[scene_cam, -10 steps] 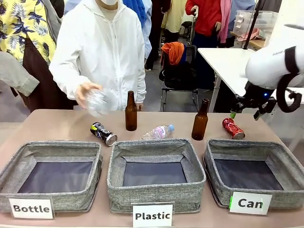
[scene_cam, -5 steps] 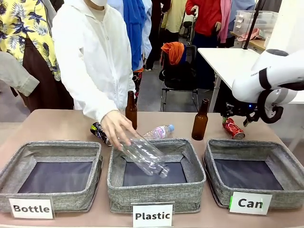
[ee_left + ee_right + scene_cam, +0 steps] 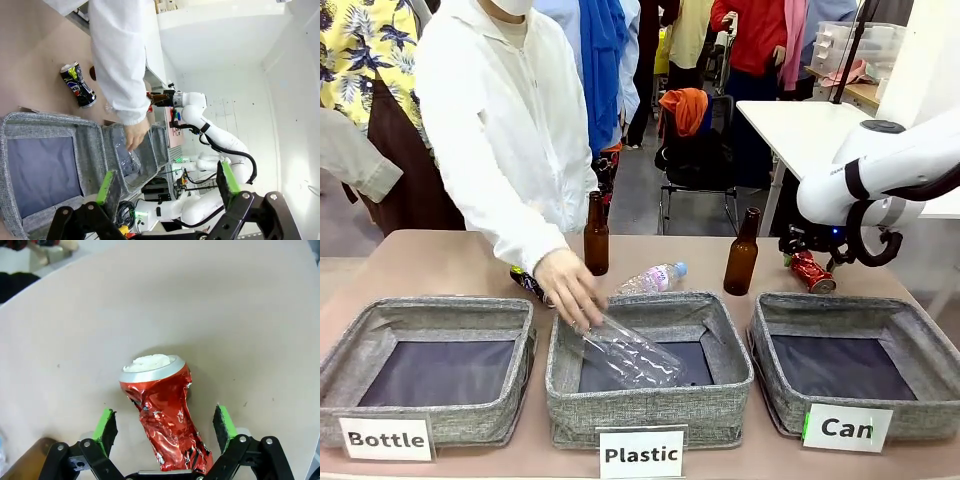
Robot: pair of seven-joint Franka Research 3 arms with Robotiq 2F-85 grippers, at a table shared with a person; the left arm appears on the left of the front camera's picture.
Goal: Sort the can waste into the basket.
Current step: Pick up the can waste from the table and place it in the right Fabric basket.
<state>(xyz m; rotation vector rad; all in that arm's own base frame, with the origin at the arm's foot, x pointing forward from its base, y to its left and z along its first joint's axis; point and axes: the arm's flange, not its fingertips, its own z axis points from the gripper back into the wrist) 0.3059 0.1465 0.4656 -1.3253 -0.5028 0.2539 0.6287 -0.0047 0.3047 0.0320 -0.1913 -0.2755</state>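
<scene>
The red crushed can point(image 3: 162, 412) lies on its side on the table, silver end away from me, between the green pads of my open right gripper point(image 3: 165, 424). From the front, that right gripper point(image 3: 810, 252) hangs low over the red can point(image 3: 812, 271), just behind the grey "Can" basket point(image 3: 840, 303). The black printed can point(image 3: 77, 85) lies on the table behind the left basket; from the front this black can point(image 3: 525, 281) is partly hidden by the person's hand. My left gripper point(image 3: 167, 182) is open and holds nothing, above the baskets.
The person's hand point(image 3: 570, 290) lays a clear plastic bottle point(image 3: 632, 352) in the "Plastic" basket point(image 3: 650, 405). Two brown bottles point(image 3: 596, 235) point(image 3: 741, 252) stand behind the baskets, with a clear bottle point(image 3: 655, 278) lying between them. The "Bottle" basket point(image 3: 430, 310) is at the left.
My right gripper has come down and left until its fingers flank the red can. The person's hand has carried the clear bottle down into the "Plastic" basket.
</scene>
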